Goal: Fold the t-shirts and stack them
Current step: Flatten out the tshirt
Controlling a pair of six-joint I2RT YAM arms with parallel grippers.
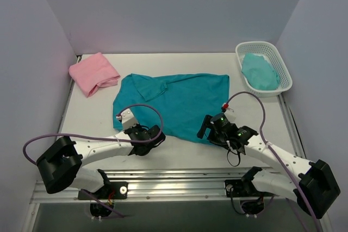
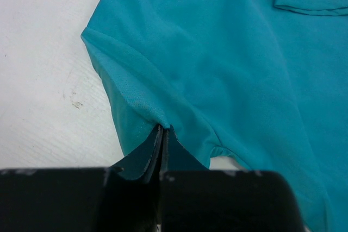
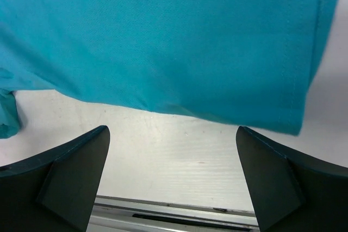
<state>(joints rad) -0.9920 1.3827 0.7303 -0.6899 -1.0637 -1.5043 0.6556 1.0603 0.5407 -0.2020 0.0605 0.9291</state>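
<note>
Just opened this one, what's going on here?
Two robot arms are working on a teal t-shirt spread on the table. The left gripper is shut on its near edge beside a sleeve; the right gripper hangs open just short of the near hem, holding nothing. A pink t-shirt lies folded at the far left, and a white basket at the far right holds another teal cloth.
</note>
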